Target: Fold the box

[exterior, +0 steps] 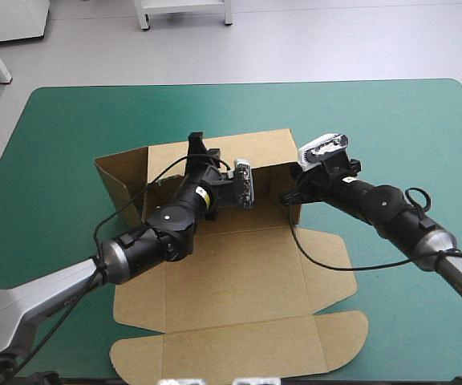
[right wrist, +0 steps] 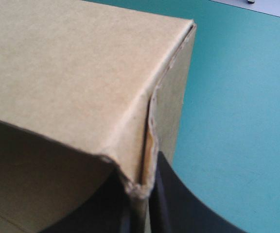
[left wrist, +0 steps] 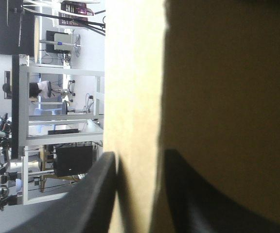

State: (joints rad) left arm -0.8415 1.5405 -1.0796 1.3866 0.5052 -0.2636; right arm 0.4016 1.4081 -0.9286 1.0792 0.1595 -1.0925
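Between the black fingers of the left gripper (left wrist: pixel 139 162) a sheet of brown board is seen. The fingers are partly open and still opening, with more than the wall's thickness separating them. That sheet is judged to be the far wall of the box (exterior: pixel 231 273), which lies near the middle of the teal-green cover (exterior: pixel 391 144). Its far and side walls are raised, while the near panels and rounded flaps are spread flat under both arms.

The right gripper (right wrist: pixel 142 177) is nearly closed. It is pinched on a corner of the raised walls, with one finger inside and one outside. Ahead of it the corner seam is seen slightly gaping, and the board is frayed at the end nearest the fingers. In the high view the left gripper (exterior: pixel 197 149) is set over the far wall's top edge, and the right gripper (exterior: pixel 289 194) is at the side wall not far beside it.

The step in hand is judged to be the squaring and tucking of the raised walls. It is best done with the right gripper's hold kept firm but not crushing, since the board at the right gripper's corner looks worn. The wall should be steered along its crease rather than dragged, so that the base is not lifted or slid across the cover. The seam ahead of the right gripper should be pressed together before any release; otherwise the wall may be expected to spring back.
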